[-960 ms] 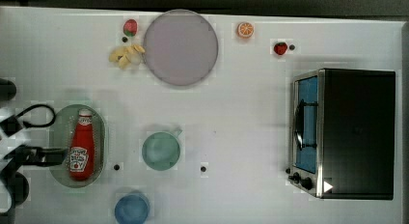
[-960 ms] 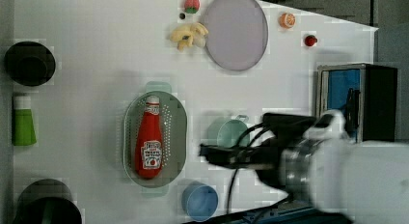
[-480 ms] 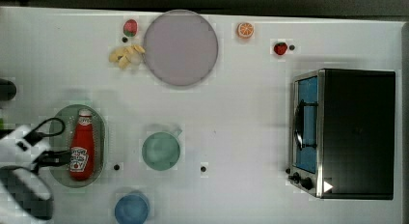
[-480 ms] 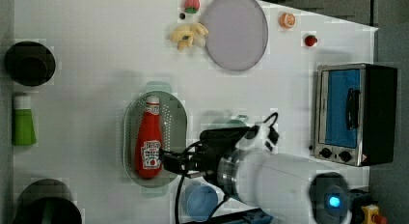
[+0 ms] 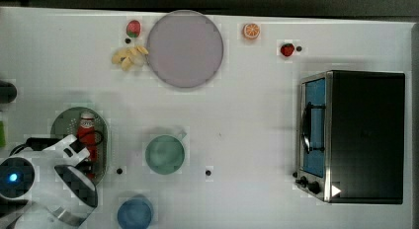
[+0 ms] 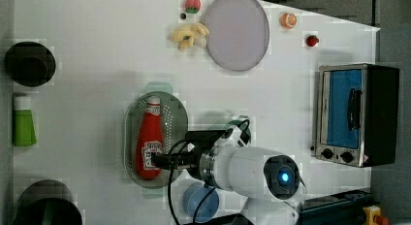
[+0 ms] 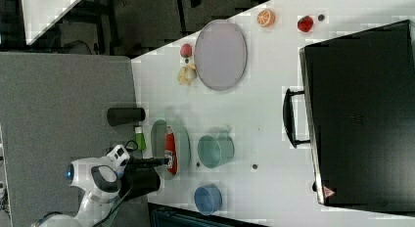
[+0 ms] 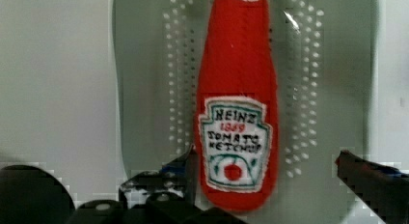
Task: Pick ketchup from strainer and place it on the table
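Gripper [image 8: 263,171] with fingers spread wide, one finger [image 8: 181,168] just beside the ketchup's label end, the other out over the strainer's perforations; nothing clamped yet. Ketchup [image 6: 149,142] lies flat, lengthwise in the strainer [image 6: 175,116], cap pointing away from the gripper.

Change: a second ago the arm stood off to the side of the strainer; now its hand has swung in over the bottle's base. Reads as approach nearly done; descent and closing remain, then the carry to bare table [image 5: 247,120].

Counts, top view: one ketchup, one strainer, one grey-lilac plate [image 5: 185,48], one teal cup [image 5: 164,154], one blue cup [image 5: 134,213], two strawberries, one orange slice [image 5: 251,30], one toaster oven [image 5: 352,135].
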Action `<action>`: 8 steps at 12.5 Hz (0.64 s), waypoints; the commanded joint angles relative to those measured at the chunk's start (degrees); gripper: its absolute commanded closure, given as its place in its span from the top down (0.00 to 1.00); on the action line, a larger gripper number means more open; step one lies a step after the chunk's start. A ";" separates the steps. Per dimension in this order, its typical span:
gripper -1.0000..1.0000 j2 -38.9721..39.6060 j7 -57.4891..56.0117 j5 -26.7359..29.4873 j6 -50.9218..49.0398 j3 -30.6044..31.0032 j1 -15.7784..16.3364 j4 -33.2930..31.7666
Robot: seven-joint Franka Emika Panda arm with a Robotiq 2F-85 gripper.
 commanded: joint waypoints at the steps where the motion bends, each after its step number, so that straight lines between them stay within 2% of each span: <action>1: 1.00 4.14 7.52 -4.01 1.09 0.20 0.35 1.79; 4: 1.00 8.65 9.90 -10.07 4.38 -1.74 1.15 2.69; 8: 1.00 13.61 13.41 -15.35 4.85 -5.31 4.11 5.58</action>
